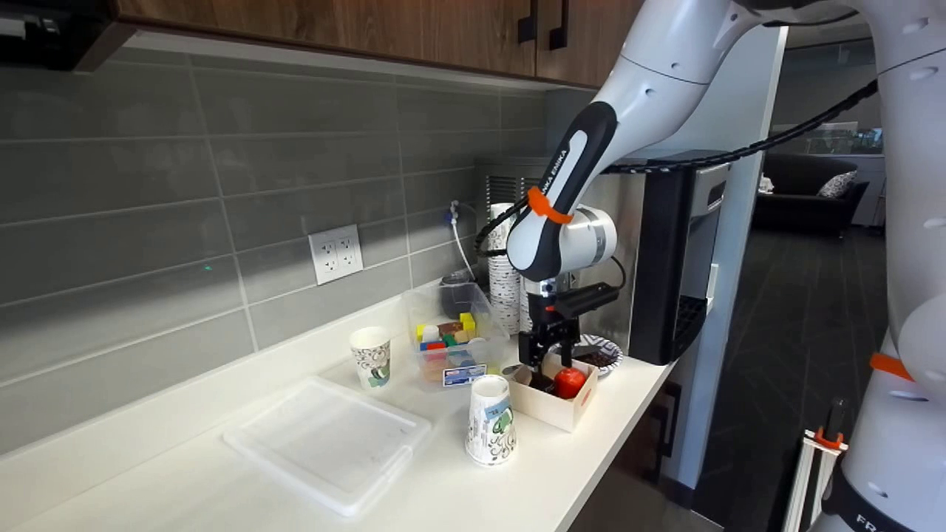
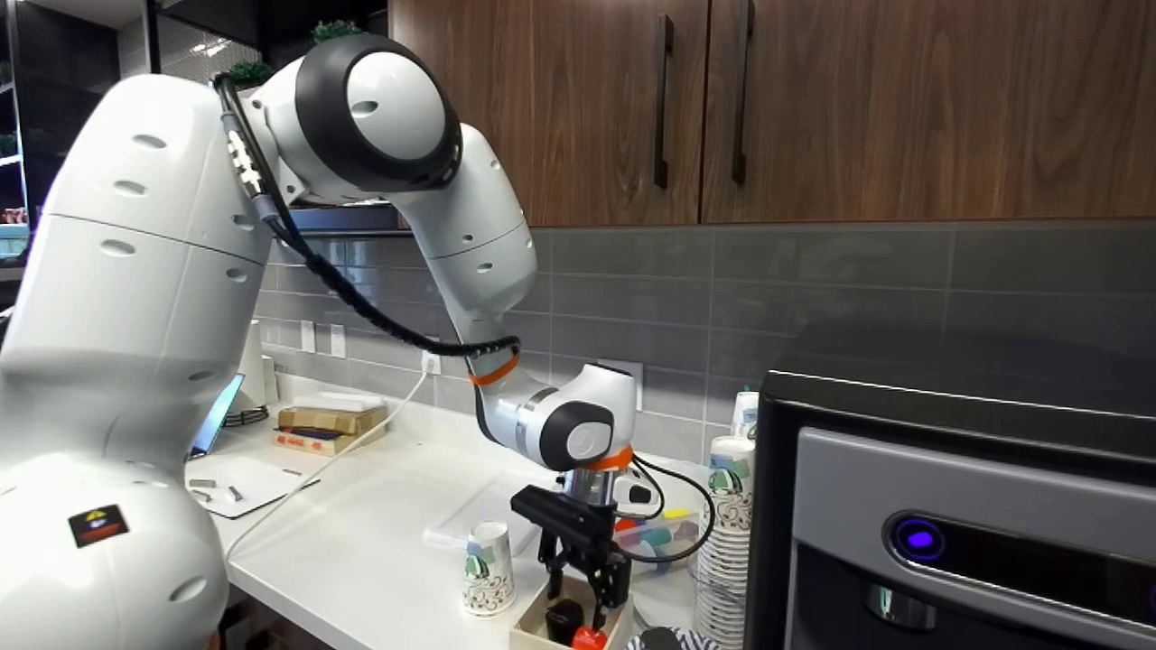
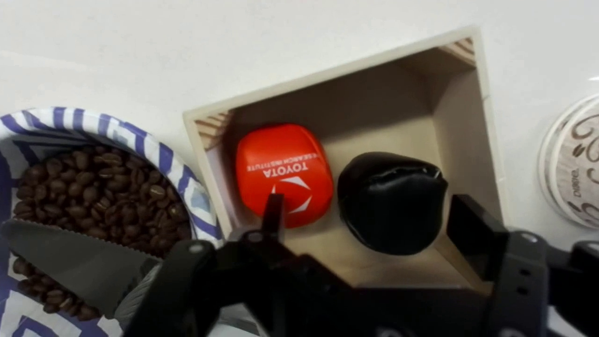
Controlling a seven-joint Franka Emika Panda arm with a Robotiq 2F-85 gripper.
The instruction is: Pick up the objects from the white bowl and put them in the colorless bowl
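The white bowl is a cream-white open box [image 1: 547, 408], also in the wrist view [image 3: 458, 96]. It holds the objects: a red ball [image 3: 284, 171] with white lettering and a black ball [image 3: 392, 206] beside it. My gripper [image 1: 551, 362] points down into the box in both exterior views. It is open. In the wrist view the fingers [image 3: 369, 210] stand wide apart, one over the red ball's lower edge and one right of the black ball. The gap between fingers and black ball shows it is not gripped. The colorless bowl is a clear plastic bin [image 1: 488, 347] with several coloured blocks.
A paper cup [image 1: 493, 425] stands near the box and another [image 1: 369, 357] near the wall. A flat clear tray [image 1: 329, 443] lies on the counter. A patterned bowl [image 3: 164, 159] of coffee beans holds a grey utensil [image 3: 79, 262]. A cup stack [image 1: 505, 295] stands behind.
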